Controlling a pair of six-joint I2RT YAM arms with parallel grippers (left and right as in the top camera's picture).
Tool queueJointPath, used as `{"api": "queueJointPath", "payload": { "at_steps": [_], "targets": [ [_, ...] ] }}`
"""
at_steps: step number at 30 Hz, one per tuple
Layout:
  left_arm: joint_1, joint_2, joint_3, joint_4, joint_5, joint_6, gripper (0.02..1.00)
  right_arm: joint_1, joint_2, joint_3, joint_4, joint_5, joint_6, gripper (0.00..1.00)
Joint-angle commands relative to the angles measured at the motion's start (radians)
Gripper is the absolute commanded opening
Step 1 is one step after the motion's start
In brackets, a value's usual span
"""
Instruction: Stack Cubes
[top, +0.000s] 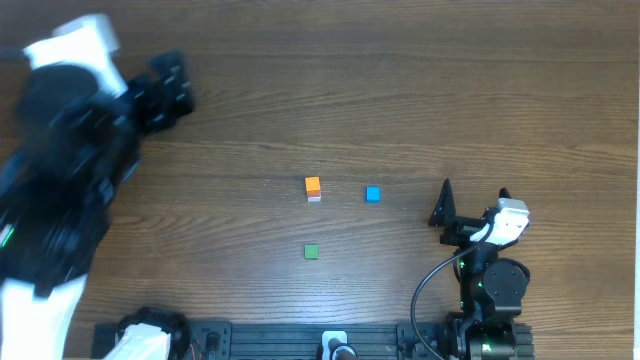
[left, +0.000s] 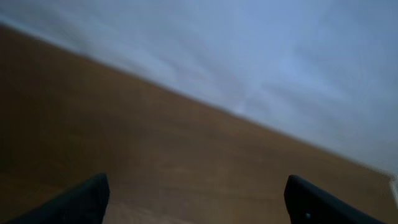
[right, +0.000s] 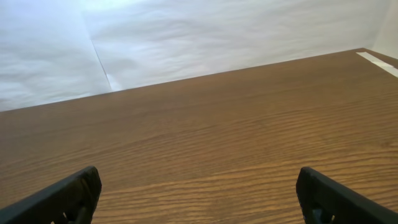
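Note:
An orange cube (top: 312, 184) sits on top of a pale cube (top: 314, 197) near the table's middle. To its right lies a blue cube (top: 373, 194), and below it a green cube (top: 311, 252). My left gripper (top: 170, 85) hangs high over the far left of the table, well away from the cubes; its dark fingers (left: 81, 202) stand wide apart with bare wood between them. My right gripper (top: 470, 200) rests low at the right, open and holding nothing, to the right of the blue cube; its fingers (right: 68, 196) frame bare table.
The wooden table (top: 400, 90) stretches wide behind the cubes. A pale wall (right: 186, 37) rises beyond the table's far edge. A strip of pale tape (right: 378, 62) lies near one corner. The arm bases and a black rail (top: 300, 340) line the near edge.

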Motion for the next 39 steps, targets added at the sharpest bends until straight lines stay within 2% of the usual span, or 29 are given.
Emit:
{"api": "queueJointPath", "payload": {
  "at_steps": [1,11,14,18,24,29,39],
  "targets": [
    [0.087,-0.167,-0.1,-0.005,0.002,0.075,0.893,0.003,-0.01,-0.011,0.003,-0.008,-0.002,0.991],
    [0.23,-0.585,-0.536,0.122,0.122,0.178,0.901,0.003,-0.01,-0.011,0.003,-0.008,-0.002,0.991],
    [0.236,-0.686,-0.681,0.198,0.161,0.183,0.899,0.003,-0.01,-0.011,0.003,-0.008,-0.002,0.991],
    [0.236,-0.788,-0.869,0.345,0.27,0.257,0.901,0.003,-0.01,-0.011,0.003,-0.008,-0.002,0.991],
    [0.235,-0.891,-1.088,0.521,0.351,0.273,0.901,0.003,-0.01,-0.011,0.003,-0.008,-0.002,0.991],
    [0.235,-0.958,-1.226,0.669,0.476,0.418,0.998,0.003,-0.01,-0.011,0.003,-0.008,-0.002,0.991],
    [0.235,-1.016,-1.358,0.684,0.472,0.518,0.996,0.003,-0.01,-0.011,0.003,-0.008,-0.002,0.991]
  ]
}}
